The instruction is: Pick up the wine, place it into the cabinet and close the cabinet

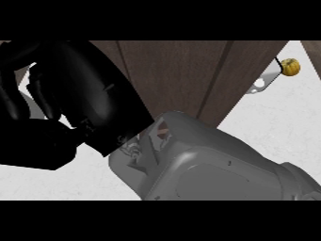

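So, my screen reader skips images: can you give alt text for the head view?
A black hand on a grey forearm fills the view, fingers curled, close to a dark wooden cabinet door. A small round yellow object beside a white item shows at upper right.

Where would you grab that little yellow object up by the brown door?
Probably by the yellow object itself, pinching across its round body. A pale item sits next to it at the lower left, toward the brown door, so that side is blocked. The yellow object's upper right side looks free, so coming in from there seems best.
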You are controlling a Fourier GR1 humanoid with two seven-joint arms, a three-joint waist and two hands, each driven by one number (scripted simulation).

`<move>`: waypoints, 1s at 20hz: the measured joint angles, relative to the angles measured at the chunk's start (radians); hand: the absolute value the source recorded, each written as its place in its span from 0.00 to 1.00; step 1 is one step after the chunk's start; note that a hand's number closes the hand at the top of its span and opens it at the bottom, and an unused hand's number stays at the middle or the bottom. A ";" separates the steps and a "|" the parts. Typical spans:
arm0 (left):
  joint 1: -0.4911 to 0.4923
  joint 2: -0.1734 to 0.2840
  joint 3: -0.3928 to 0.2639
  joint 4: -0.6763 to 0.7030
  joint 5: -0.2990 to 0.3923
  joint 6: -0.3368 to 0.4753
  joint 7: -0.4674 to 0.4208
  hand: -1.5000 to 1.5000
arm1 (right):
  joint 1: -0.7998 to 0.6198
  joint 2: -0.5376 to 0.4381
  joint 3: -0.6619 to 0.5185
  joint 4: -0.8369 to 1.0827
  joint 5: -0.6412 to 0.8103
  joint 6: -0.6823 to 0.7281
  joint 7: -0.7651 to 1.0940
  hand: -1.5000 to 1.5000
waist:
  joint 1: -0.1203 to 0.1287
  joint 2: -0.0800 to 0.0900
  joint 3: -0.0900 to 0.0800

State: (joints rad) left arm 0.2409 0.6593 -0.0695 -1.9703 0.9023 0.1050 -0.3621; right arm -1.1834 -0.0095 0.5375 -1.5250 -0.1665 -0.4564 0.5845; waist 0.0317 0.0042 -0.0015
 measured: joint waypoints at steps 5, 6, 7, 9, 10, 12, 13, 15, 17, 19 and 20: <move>0.013 -0.019 0.022 0.002 -0.016 -0.018 0.004 0.00 | -0.035 0.001 -0.091 0.179 -0.016 0.074 -0.095 1.00 | -0.006 -0.001 0.000; 0.005 -0.026 0.020 0.007 -0.023 -0.012 0.009 0.00 | -0.045 0.002 -0.114 0.206 -0.024 0.096 -0.107 1.00 | -0.008 -0.001 0.000; 0.011 -0.031 0.017 -0.013 -0.034 -0.001 0.014 0.00 | -0.053 0.004 -0.123 0.234 -0.027 0.102 -0.125 1.00 | -0.007 -0.003 0.001; -0.005 -0.032 0.020 -0.015 -0.039 0.006 0.033 0.00 | -0.055 0.008 -0.152 0.281 -0.041 0.142 -0.173 1.00 | -0.007 -0.010 -0.001; -0.009 -0.034 0.024 -0.012 -0.039 0.007 0.039 0.00 | -0.057 0.010 -0.161 0.301 -0.044 0.163 -0.195 1.00 | -0.007 -0.013 0.000; -0.007 -0.039 0.034 -0.002 -0.041 -0.002 0.042 0.00 | -0.060 0.010 -0.175 0.327 -0.048 0.194 -0.217 1.00 | -0.007 -0.019 -0.001; -0.009 -0.048 0.025 0.004 -0.050 -0.004 0.039 0.00 | -0.055 0.010 -0.176 0.338 -0.042 0.205 -0.249 1.00 | -0.007 -0.023 -0.002; -0.017 -0.053 0.026 0.020 -0.055 -0.016 0.036 0.00 | -0.047 0.010 -0.177 0.358 -0.032 0.218 -0.298 1.00 | -0.007 -0.029 -0.003; -0.026 -0.054 0.027 0.012 -0.056 -0.010 0.049 0.00 | -0.046 0.008 -0.183 0.377 -0.025 0.231 -0.325 1.00 | -0.005 -0.034 -0.003; -0.030 -0.057 0.025 0.014 -0.061 -0.012 0.051 0.00 | -0.044 0.000 -0.184 0.394 -0.019 0.254 -0.352 1.00 | -0.002 -0.038 -0.003; -0.031 -0.057 0.026 0.009 -0.061 -0.011 0.054 0.00 | -0.044 -0.005 -0.185 0.403 -0.014 0.261 -0.363 1.00 | 0.001 -0.040 -0.002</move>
State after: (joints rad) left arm 0.2102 0.6021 -0.0433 -1.9617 0.8409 0.0944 -0.3076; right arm -1.2274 -0.0147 0.3524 -1.1222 -0.1805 -0.1952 0.2213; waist 0.0327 -0.0361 -0.0039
